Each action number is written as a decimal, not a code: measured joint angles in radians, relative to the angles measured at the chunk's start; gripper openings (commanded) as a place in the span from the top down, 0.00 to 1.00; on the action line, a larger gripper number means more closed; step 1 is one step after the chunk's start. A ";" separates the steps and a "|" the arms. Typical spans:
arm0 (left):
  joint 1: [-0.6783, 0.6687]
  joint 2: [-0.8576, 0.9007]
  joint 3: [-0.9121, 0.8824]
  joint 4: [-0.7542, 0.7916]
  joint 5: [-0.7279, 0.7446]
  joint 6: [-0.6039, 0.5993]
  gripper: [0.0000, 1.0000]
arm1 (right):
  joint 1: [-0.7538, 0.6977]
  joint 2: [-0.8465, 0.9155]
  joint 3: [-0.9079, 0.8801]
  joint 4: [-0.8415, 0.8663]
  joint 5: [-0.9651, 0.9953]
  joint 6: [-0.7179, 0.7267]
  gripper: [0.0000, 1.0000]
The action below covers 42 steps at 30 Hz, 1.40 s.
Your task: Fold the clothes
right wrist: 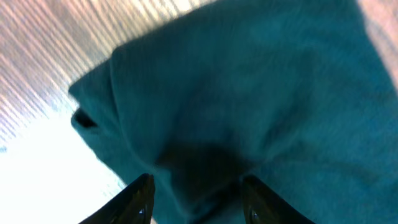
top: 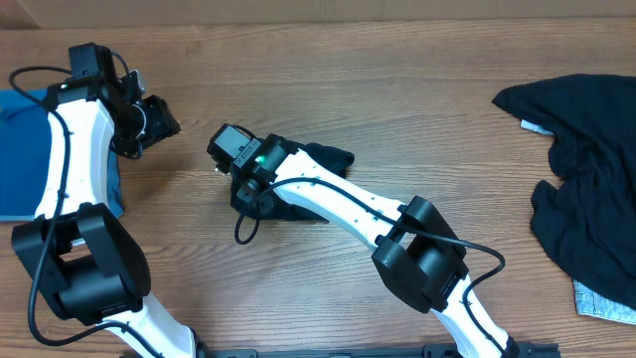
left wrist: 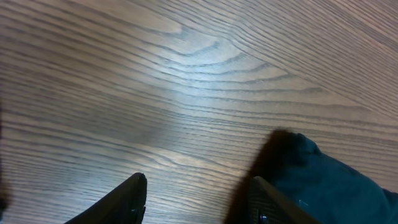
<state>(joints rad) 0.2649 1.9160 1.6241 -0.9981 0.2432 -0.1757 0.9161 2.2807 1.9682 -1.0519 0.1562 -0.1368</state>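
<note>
1. Clothes first: the small dark navy garment, soft matte fabric loosely bunched and crumpled, lies mid-table directly under my right gripper. Its fingers stand apart over the cloth, and I can see no fold caught between them, so I read it as released.
2. I judge the fold on this piece to be still ahead, once it is spread out. The next move calls for lifting straight up without snagging the top layer, then spreading the cloth out to fold it.
3. Further left, my left gripper hangs spread and empty above the bare, grained wooden table. It is just beside the edge of the bright blue garment, which lies flat and smooth at the table's left edge.
4. Farthest right, a crumpled heap of limp dark navy garments lies unfolded, with a corner of pale blue denim showing at its lower edge. Picking a single layer out of that bunched heap looks tricky to me.
</note>
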 measured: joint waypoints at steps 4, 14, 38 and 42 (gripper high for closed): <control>0.019 0.000 0.000 0.000 0.000 0.000 0.43 | 0.000 0.000 0.000 0.013 0.004 0.006 0.51; 0.019 0.000 0.000 0.000 0.000 0.000 0.43 | 0.008 0.000 -0.093 0.089 -0.016 0.032 0.57; 0.019 0.000 0.000 -0.018 0.001 0.000 0.42 | 0.151 -0.085 -0.111 -0.171 -0.200 -0.061 0.71; 0.019 0.000 0.000 -0.023 0.001 0.000 0.43 | 0.137 -0.085 -0.111 -0.142 -0.068 0.026 0.73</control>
<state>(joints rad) 0.2840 1.9160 1.6241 -1.0210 0.2440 -0.1757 1.0531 2.1952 1.8568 -1.1938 0.0883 -0.1108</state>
